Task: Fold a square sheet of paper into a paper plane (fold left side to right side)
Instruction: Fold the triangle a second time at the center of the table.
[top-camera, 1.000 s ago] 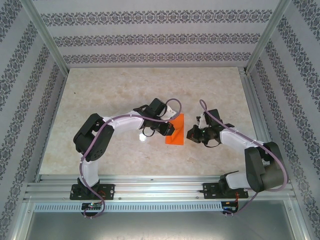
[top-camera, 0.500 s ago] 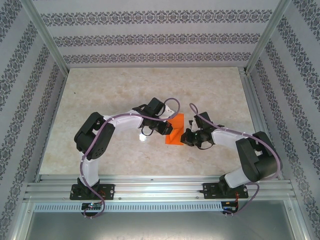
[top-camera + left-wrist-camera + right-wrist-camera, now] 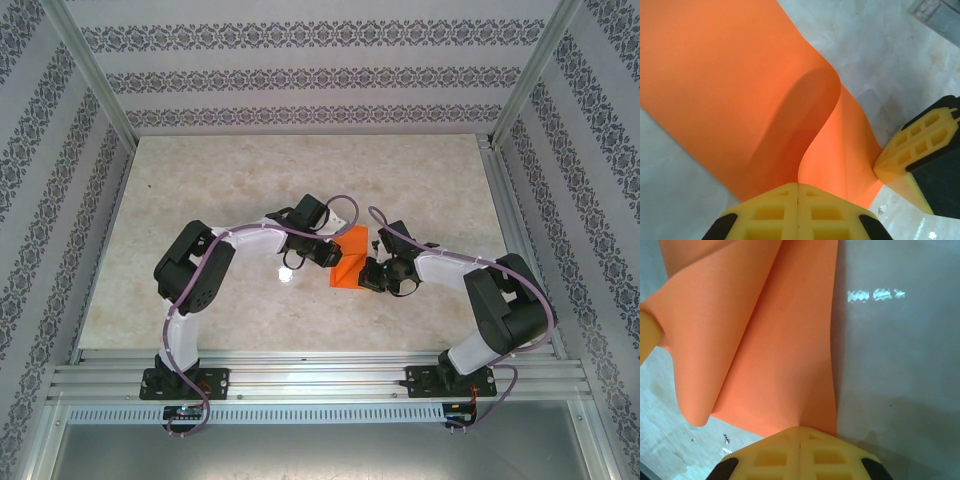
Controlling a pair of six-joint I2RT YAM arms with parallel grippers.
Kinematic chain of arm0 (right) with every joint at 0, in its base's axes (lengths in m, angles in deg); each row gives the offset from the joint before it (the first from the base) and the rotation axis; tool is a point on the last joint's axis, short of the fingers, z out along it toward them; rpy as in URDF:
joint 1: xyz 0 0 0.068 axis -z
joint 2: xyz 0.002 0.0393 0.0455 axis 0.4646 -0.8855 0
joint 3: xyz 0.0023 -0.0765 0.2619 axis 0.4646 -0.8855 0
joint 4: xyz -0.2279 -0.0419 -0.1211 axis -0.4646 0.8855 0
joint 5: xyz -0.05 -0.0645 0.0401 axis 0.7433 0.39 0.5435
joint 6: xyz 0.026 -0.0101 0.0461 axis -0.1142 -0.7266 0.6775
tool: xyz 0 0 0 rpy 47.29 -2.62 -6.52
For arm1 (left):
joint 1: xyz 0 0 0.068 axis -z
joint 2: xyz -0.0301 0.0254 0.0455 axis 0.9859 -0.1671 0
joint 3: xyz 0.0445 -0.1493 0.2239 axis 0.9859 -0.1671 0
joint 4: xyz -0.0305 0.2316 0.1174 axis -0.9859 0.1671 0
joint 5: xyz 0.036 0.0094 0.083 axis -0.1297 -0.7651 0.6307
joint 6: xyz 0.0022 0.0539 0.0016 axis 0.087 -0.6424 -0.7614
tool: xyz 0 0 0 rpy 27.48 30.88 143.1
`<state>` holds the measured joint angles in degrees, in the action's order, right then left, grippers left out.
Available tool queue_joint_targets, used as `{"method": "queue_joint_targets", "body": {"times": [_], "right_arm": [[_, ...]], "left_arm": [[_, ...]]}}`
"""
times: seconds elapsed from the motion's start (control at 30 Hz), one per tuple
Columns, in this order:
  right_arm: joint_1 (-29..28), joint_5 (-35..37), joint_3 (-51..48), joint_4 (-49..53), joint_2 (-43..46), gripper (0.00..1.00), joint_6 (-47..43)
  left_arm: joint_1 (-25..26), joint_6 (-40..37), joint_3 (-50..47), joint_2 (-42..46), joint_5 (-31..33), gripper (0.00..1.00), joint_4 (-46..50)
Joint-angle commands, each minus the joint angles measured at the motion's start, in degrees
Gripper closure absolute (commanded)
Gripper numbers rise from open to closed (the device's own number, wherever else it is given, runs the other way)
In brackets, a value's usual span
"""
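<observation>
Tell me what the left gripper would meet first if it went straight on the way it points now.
The square sheet of paper: its raised curl stands directly ahead of the left gripper, which looks shut on the sheet's edge. Depth beyond is unclear.

From above, the left gripper (image 3: pixel 328 258) covers the left edge of the sheet of paper (image 3: pixel 352 250) and the right gripper (image 3: pixel 374 274) its near right corner, hiding both pinch points. The sheet runs off the top and left of the left wrist view; a blurred yellow finger (image 3: pixel 647 335) is cut by the right wrist view's left edge.
</observation>
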<state>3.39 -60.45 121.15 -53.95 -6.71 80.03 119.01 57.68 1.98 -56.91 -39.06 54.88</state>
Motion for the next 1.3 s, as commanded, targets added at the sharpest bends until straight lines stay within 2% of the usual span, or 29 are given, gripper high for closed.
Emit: {"method": "queue_joint_targets", "body": {"times": [0.0, 0.43, 1.27], "right_arm": [[-0.6, 4.9, 0.0, 4.0, -1.9, 0.99, -1.5], [-1.0, 4.8, 0.3, 4.2, -2.4, 0.99, -2.0], [-1.0, 5.3, 1.4, 5.7, -2.9, 0.98, -2.8]], "left_arm": [[-0.9, -1.6, 2.5, -1.2, 0.8, 0.98, 0.1], [-1.0, -2.2, 4.8, -3.8, 0.7, 0.98, 1.1], [-1.1, -2.9, 3.5, -3.2, 5.8, 0.98, 1.9]]}}
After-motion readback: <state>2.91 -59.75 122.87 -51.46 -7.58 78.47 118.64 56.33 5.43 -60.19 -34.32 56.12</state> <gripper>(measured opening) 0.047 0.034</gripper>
